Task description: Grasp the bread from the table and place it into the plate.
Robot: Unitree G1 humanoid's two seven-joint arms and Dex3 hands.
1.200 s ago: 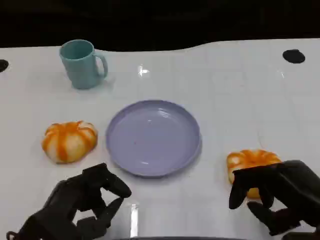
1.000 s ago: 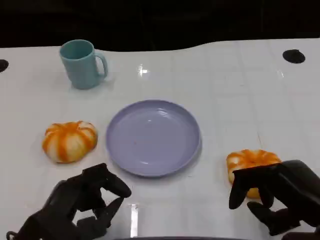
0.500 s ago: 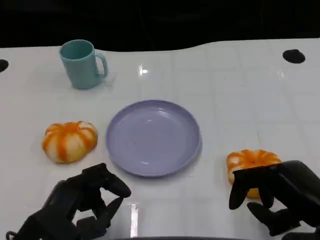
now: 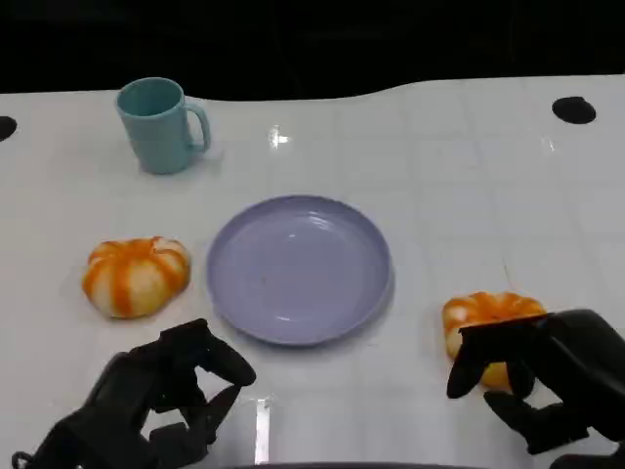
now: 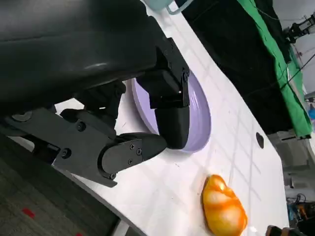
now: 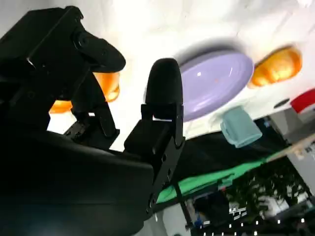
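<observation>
Two orange-and-white pumpkin-shaped breads lie on the white table. One bread [image 4: 135,276] sits left of the purple plate [image 4: 298,269], which holds nothing. The other bread [image 4: 486,315] lies to the plate's right, its near side hidden by my right hand [image 4: 547,383]. That hand hovers at the bread with fingers spread and grips nothing; the right wrist view shows this bread [image 6: 107,84] behind its fingers [image 6: 162,93]. My left hand [image 4: 161,401] is near the front edge, below the left bread, with loosely bent fingers holding nothing. The left wrist view shows the plate [image 5: 199,115] and the right bread [image 5: 224,212].
A teal mug [image 4: 161,125] stands at the back left, handle to the right. Black round holes mark the table at the far right [image 4: 573,109] and far left [image 4: 5,127]. The table's far edge meets a dark background.
</observation>
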